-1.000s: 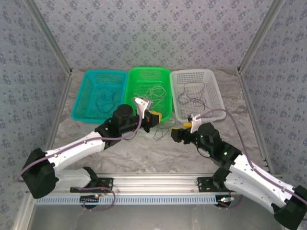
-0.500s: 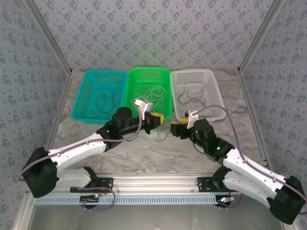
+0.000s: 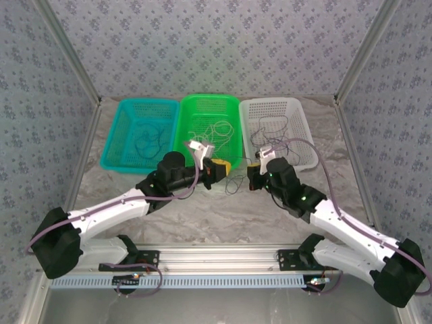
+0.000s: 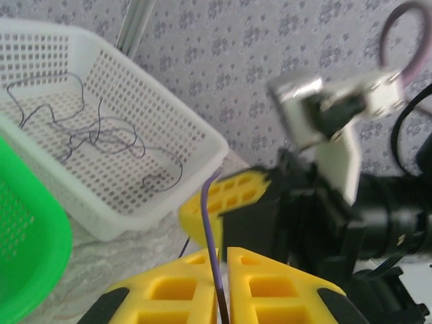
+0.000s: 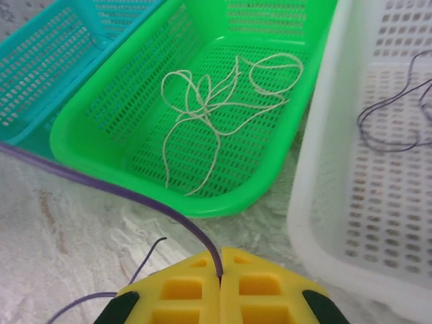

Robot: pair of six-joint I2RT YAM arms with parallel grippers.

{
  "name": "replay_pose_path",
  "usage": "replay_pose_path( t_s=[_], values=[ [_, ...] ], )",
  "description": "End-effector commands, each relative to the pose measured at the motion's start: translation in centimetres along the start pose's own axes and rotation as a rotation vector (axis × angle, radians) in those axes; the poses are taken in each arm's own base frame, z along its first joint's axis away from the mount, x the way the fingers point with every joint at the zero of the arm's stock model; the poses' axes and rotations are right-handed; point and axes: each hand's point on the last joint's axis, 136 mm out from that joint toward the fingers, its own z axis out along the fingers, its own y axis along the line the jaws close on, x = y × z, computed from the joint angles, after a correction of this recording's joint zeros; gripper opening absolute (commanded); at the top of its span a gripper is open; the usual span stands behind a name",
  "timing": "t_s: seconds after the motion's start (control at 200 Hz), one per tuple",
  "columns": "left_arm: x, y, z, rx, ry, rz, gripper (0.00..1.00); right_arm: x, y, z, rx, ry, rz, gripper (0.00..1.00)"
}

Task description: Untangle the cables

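We see cables (image 3: 214, 129) in three baskets (image 3: 270, 101) up top; one purple cable (image 5: 135, 196) not yet binned, centre frame. The right claw (image 5: 221, 266) is clamped tight on it, the left claw slightly open around it.

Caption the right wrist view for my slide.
Right gripper, jaws shut on a purple cable, before the green basket holding a whitish cable.

A teal basket (image 3: 145, 101), a green basket (image 3: 209, 96) and a white basket (image 3: 270, 100) are contrasting with the grey marbled table (image 3: 202, 216), a purple cable (image 5: 128, 194) is showing against the yellow right gripper (image 5: 221, 266), and the walls (image 3: 216, 47) are wearing a grey floral print.
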Motion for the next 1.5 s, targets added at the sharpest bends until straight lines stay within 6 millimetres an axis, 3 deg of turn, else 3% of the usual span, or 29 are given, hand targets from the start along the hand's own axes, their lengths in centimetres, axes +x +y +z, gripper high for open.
replay_pose_path(
  t_s=[0.0,0.285,0.355,0.435,0.665,0.934,1.214,1.399,1.474,1.494],
  values=[
    [0.9,-0.5,0.0,0.009,0.077,0.014,0.12,-1.3,-1.4,-1.5,0.101,0.034,-0.153,0.05],
    [3.3,-0.7,1.4,0.075,0.173,-0.054,0.15,-3.8,-0.8,-2.9,0.154,0.024,-0.393,0.01],
    [2.9,-0.5,1.3,0.058,0.153,-0.042,0.2,-4.1,-0.1,-3.0,0.143,0.015,-0.429,0.0],
    [2.0,-0.3,0.8,0.029,0.112,-0.012,0.34,-4.1,0.5,-3.1,0.131,0.005,-0.473,0.0],
    [-0.1,-1.8,-0.2,0.049,0.075,0.119,0.57,-3.9,1.2,-3.3,0.126,0.015,-0.571,0.0],
    [0.2,-2.4,1.5,0.093,0.178,0.235,0.6,-4.0,2.5,-3.6,0.06,0.064,-0.629,0.01],
    [0.9,-2.8,3.5,0.162,0.235,0.25,0.47,-3.4,3.7,-3.8,0.001,0.078,-0.678,0.01],
    [0.9,-3.6,3.9,0.213,0.241,0.237,0.16,-3.1,3.5,-3.9,0.008,0.09,-0.685,0.04],
    [0.6,-3.6,3.9,0.21,0.229,0.232,0.0,-2.9,3.1,-3.9,0.019,0.097,-0.653,0.12],
    [0.5,-3.6,3.9,0.209,0.226,0.232,0.0,-2.8,3.0,-3.8,0.023,0.099,-0.643,0.17]
  ],
)
